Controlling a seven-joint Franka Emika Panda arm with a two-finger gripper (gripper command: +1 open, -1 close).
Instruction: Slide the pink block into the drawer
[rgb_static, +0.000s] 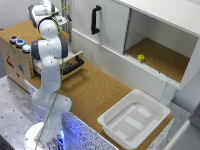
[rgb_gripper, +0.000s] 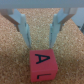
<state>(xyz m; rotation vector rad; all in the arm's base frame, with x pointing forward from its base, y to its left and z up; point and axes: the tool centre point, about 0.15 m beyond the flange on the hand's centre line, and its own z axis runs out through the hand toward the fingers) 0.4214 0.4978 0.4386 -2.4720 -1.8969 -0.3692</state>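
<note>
End effector (rgb_gripper: 42, 37) released, fingers (rgb_gripper: 22, 27) spread apart over the cork counter (rgb_gripper: 10, 60); upper parts cut off by the wrist view's frame. Pink block (rgb_gripper: 43, 65) resting on the counter just beyond the fingertips, apart from both, blurred, lettered face showing. Drawer (rgb_static: 74, 64) pulled open beside the arm, partly hidden; block and end effector hidden in the exterior view.

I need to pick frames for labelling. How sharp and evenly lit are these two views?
Exterior view: soft throughout, with blue glow at the arm's base and the drawer partly hidden. Wrist view: the pink block is fairly legible, but the fingers are blurred, casting soft shadows on the cork.
</note>
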